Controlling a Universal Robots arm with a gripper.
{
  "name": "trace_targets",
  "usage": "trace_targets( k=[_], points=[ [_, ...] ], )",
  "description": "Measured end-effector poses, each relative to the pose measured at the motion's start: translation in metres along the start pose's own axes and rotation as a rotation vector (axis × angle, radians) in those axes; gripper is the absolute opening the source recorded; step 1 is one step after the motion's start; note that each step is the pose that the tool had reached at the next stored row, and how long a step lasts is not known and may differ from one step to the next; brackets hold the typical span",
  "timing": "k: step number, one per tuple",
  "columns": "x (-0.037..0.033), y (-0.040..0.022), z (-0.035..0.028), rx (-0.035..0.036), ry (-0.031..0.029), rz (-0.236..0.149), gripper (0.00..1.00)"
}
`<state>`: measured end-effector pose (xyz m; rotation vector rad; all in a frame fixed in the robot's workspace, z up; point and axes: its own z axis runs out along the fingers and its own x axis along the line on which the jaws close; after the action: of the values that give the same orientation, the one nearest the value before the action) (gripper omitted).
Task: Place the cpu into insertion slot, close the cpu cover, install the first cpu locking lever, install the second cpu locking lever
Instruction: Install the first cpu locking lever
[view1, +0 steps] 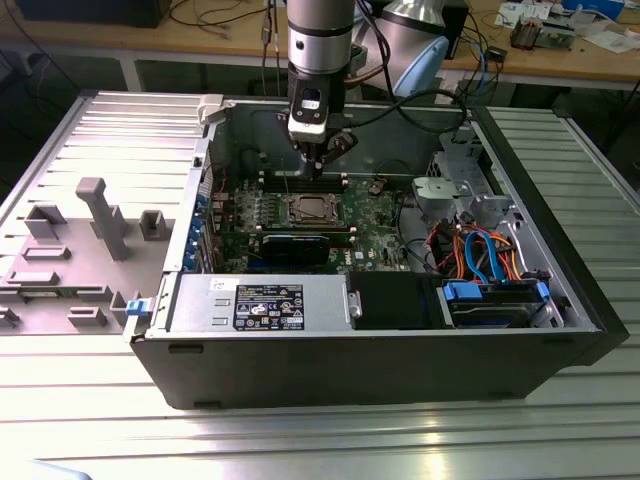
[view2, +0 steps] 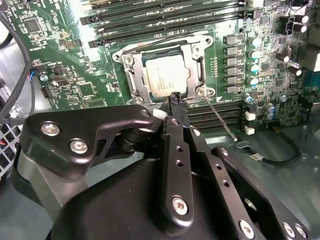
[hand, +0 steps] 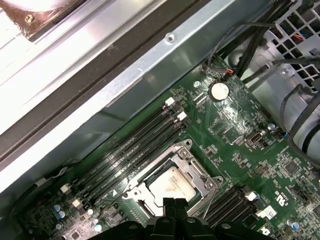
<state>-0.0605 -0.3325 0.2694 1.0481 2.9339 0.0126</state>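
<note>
cpu (view2: 165, 79) silver top up, seated flat in insertion slot (view2: 125, 59), cpu cover (view2: 197, 65) down around it; close below gripper (view2: 176, 100).

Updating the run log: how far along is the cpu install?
Done: the chip sits in the socket, cover frame looks down over it. In hand: nothing; the fingers hover shut by the socket's corner. Left: one thin lever sticks out free from the socket, not latched; the other I can't judge.
</note>
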Motion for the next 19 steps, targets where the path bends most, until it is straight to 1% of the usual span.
trace_targets(
  k=[3, 7, 8, 10, 11, 12, 13, 14, 19],
  points=[
    [0.002, -0.0018, 0.0, -0.0003, 0.0002, -0.005, 0.11],
    [0.0068, -0.0065, -0.0002, -0.0005, 0.0003, -0.017, 0.11],
    [0.0074, -0.0069, -0.0002, -0.0007, 0.0005, -0.029, 0.11],
    [0.0075, -0.007, -0.0001, -0.0016, 0.0012, -0.074, 0.11],
    [0.0075, -0.007, 0.0, -0.002, 0.0014, -0.087, 0.11],
    [0.0074, -0.007, 0.0001, -0.0024, 0.0018, -0.109, 0.11],
    [0.0075, -0.007, 0.0003, -0.0033, 0.0025, -0.149, 0.11],
    [0.0076, -0.0071, 0.0003, -0.0036, 0.0027, -0.164, 0.11],
    [0.0098, -0.0098, 0.0002, -0.0041, 0.0031, -0.184, 0.11]
  ],
)
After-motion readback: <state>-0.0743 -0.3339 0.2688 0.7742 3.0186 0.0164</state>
